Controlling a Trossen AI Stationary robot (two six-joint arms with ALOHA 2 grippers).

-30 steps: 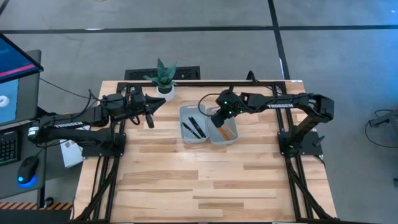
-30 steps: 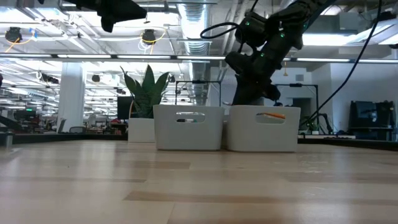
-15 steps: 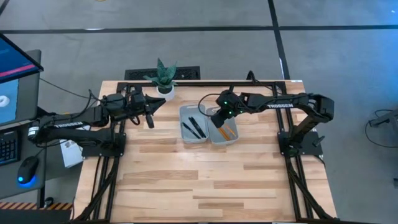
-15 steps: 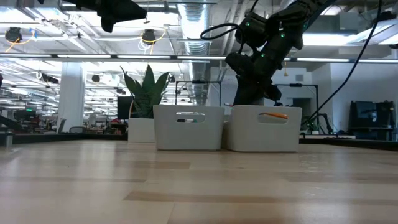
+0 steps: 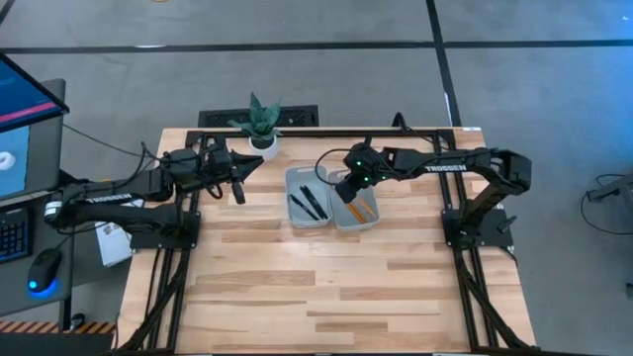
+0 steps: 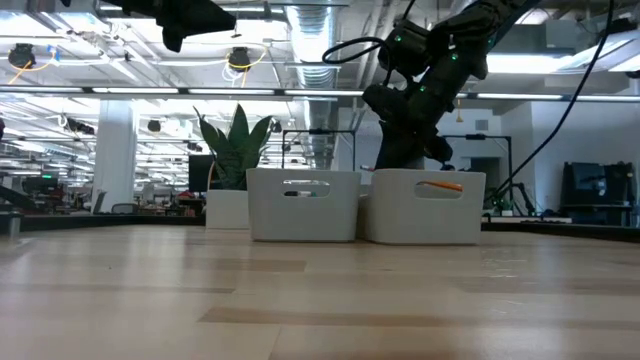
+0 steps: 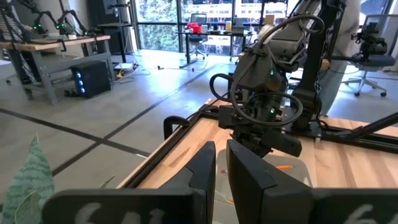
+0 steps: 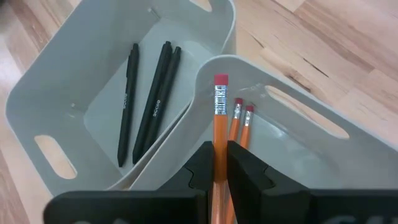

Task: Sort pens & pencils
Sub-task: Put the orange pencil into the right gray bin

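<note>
1. the right gripper (image 8: pixel 219 163) hangs over the right-hand pale grey plastic bin (image 8: pixel 323 162), its dark fingers pinched on one orange wooden pencil with a red eraser (image 8: pixel 219 118)
2. two more pencils (image 8: pixel 241 121) already lie in that bin, just beside the held one
3. three thin black pens (image 8: pixel 149 99) lie in the neighbouring grey bin (image 8: pixel 62 106), touching the first
4. the left gripper (image 7: pixel 221 175) waits near the small potted plant (image 5: pixel 259 123), fingers nearly together, holding nothing
5. risk: released tilted, the pencil could catch the rim and tip into the pens' bin or onto the wooden table (image 5: pixel 326 287)
</note>
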